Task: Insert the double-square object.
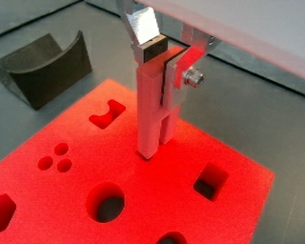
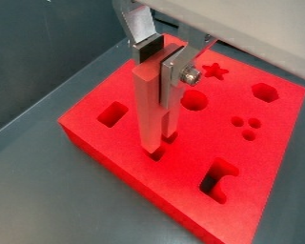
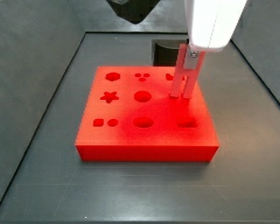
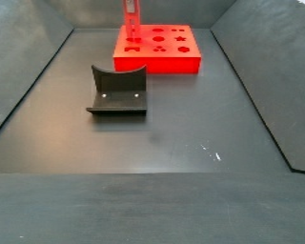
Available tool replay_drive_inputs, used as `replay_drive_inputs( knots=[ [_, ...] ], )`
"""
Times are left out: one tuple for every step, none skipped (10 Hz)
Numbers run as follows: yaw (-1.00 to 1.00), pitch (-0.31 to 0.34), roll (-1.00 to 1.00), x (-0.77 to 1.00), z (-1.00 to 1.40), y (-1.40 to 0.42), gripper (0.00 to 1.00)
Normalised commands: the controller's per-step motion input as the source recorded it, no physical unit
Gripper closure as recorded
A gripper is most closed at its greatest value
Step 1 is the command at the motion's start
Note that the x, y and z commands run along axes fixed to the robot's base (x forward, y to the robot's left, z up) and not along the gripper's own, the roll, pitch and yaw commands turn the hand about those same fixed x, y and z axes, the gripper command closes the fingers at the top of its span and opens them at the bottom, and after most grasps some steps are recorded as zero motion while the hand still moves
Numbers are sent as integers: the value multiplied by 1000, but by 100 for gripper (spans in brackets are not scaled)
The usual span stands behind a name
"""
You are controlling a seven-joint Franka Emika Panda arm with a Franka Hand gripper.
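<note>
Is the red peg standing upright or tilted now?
Upright: the double-square object stands vertical in the end effector, lower end at the red block. Insertion depth: cannot tell.

The gripper (image 1: 166, 57) hangs straight down from the white wrist, its two flat silver fingers (image 2: 146, 30) clamped on the upright double-square object (image 2: 152, 105). In a side view the gripper (image 3: 187, 59) sits low beneath the pale arm housing, fingers pointing at the tabletop.
</note>
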Motion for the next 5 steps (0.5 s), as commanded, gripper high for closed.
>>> replay_drive_inputs(
  knots=[
    [263, -3, -130, 0, 0, 0, 100],
    [220, 0, 0, 63, -3, 20, 100],
    [234, 0, 0, 154, -191, 51, 100],
    [123, 0, 39, 200, -191, 6, 100],
    [0, 0, 174, 331, -97, 46, 100]
  ],
)
